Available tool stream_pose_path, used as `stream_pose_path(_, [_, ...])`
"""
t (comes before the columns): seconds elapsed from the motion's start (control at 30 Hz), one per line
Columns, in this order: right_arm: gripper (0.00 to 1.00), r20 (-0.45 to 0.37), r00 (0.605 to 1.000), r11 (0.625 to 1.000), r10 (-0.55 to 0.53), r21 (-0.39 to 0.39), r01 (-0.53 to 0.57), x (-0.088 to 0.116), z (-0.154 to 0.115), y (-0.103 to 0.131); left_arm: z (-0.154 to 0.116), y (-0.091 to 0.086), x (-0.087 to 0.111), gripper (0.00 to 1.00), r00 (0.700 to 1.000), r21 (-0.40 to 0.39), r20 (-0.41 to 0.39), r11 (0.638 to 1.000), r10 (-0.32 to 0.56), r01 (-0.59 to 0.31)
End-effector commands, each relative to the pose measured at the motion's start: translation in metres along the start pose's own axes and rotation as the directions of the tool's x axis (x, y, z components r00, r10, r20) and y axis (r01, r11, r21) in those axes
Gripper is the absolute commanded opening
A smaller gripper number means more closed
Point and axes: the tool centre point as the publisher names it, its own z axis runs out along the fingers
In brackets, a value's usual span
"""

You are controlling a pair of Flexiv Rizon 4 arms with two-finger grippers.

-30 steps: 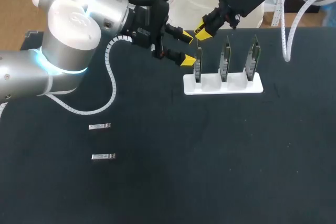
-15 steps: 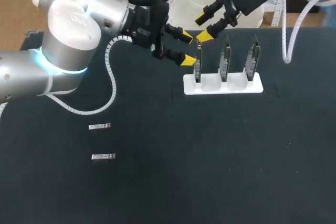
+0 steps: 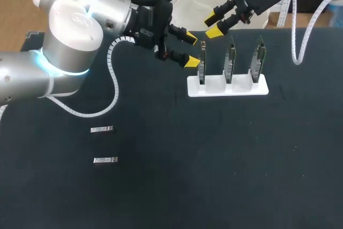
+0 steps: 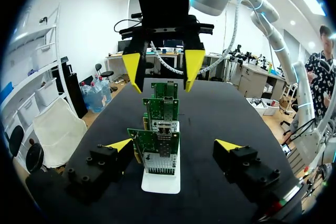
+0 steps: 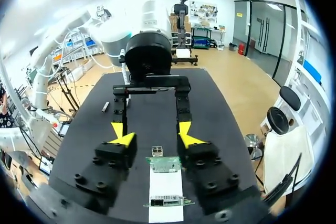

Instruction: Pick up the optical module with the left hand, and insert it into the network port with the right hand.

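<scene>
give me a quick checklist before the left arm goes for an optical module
1. left gripper open and empty: ok.
2. right gripper open and empty: ok.
3. far optical module and near optical module lying flat, apart from each other, nothing over them: ok.
4. left gripper clear of the nearest board: cannot tell; one yellow tip sits right beside its edge.
5. three boards standing upright in the white holder: ok.
6. a module held by the left gripper: not ok, none picked up yet.
</scene>
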Motion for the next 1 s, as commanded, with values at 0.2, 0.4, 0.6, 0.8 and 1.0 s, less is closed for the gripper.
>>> stream_pose_path(0.2, [0.00,0.001,1.000,1.000,0.007,0.002,-0.007,0.002,0.011,-0.002,0.001,0.001,-0.001,1.00,1.000,0.002,-0.005,1.000,-0.002,0.002])
stream_pose_path(0.4, [0.00,-0.002,1.000,1.000,0.012,-0.001,-0.012,0.003,0.016,-0.003,0.001,0.001,-0.001,1.00,1.000,0.002,-0.005,1.000,-0.002,0.002])
stream_pose_path(0.6, [0.00,-0.009,1.000,1.000,0.013,-0.006,-0.013,0.003,0.019,-0.003,0.001,0.001,-0.001,1.00,1.000,0.002,-0.005,1.000,-0.002,0.002])
stream_pose_path(0.8, [0.00,-0.016,1.000,1.000,0.021,-0.008,-0.021,0.007,0.020,-0.003,0.001,0.001,-0.001,1.00,1.000,0.002,-0.005,1.000,-0.002,0.002])
stream_pose_path(1.0, [0.00,-0.021,0.999,0.999,0.031,-0.010,-0.031,0.011,0.022,-0.002,0.001,0.001,-0.001,1.00,1.000,0.002,-0.005,1.000,-0.002,0.002])
